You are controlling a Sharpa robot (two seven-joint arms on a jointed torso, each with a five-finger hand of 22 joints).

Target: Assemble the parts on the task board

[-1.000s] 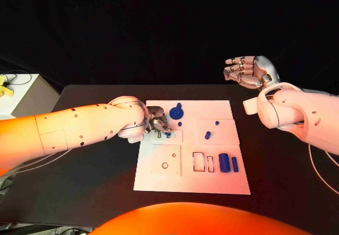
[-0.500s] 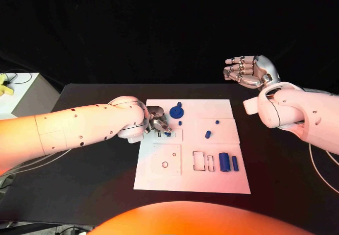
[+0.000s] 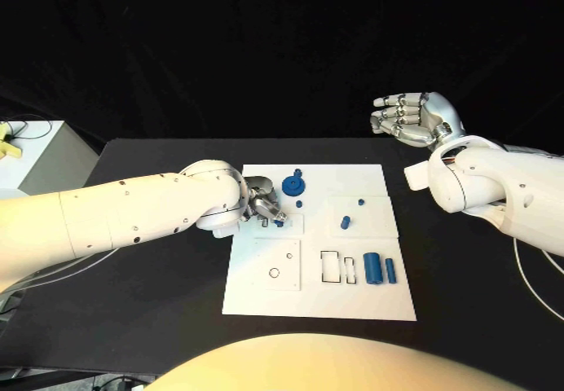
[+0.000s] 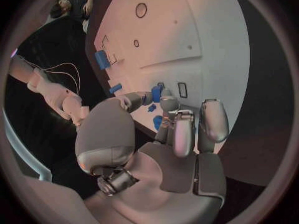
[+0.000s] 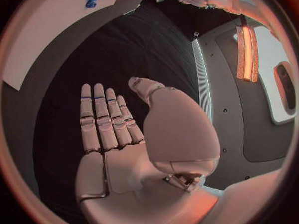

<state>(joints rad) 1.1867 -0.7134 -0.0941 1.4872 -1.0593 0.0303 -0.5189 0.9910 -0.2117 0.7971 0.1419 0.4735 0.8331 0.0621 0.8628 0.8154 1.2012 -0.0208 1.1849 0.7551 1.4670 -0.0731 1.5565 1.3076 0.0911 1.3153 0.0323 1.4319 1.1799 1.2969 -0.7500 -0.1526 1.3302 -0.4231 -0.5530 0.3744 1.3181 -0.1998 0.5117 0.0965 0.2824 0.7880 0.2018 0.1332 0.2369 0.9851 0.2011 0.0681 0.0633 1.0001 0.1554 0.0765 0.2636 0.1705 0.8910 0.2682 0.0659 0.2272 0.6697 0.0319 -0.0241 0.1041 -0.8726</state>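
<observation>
Left silver hand (image 3: 261, 204) fingertips pinch small blue plastic part (image 4: 156, 93) at rectangular slot on flat white task board (image 3: 353, 305). Right silver hand (image 3: 414, 118) empty, fingers loosely spread, well apart from board.

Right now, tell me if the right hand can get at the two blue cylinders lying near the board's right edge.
Probably yes. The right hand is raised, open and holds nothing, and nothing lies over the blue cylinders on the task board; the left hand works farther left.

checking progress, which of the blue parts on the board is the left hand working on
The small blue part pinched in the left hand fingertips at the board's left slots; the round gear-like part, peg and cylinders lie untouched.
</observation>
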